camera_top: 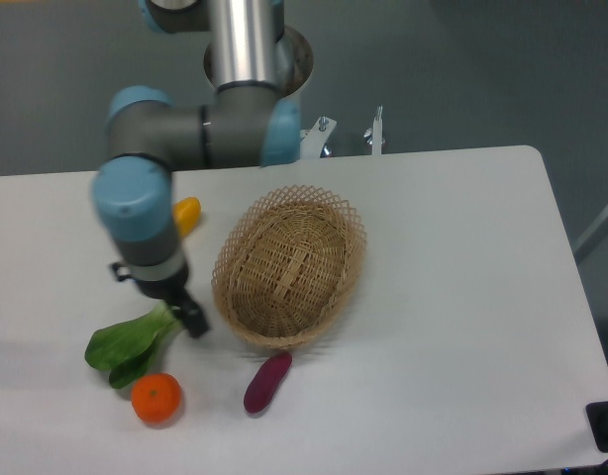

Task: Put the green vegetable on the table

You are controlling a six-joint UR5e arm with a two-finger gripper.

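The dark two-finger gripper (192, 320) points down at the white smooth tabletop (462, 297); its jaws are parted. The dark green leafy vegetable (129, 342) lies flat just left of it (stalk end nearest). A round orange fruit (155, 398) sits below-left, the oval woven wicker basket (289, 265) right, a purple sweet potato (267, 382) below-right.

Even, diffuse overhead light, moderately bright; no glare on white table (462, 297). Soft faint shadows only: one under gripper (190, 322), one left of it near frame edge. Arm slightly motion-blurred; objs right of gripper sharp. No obvious edge distortion.
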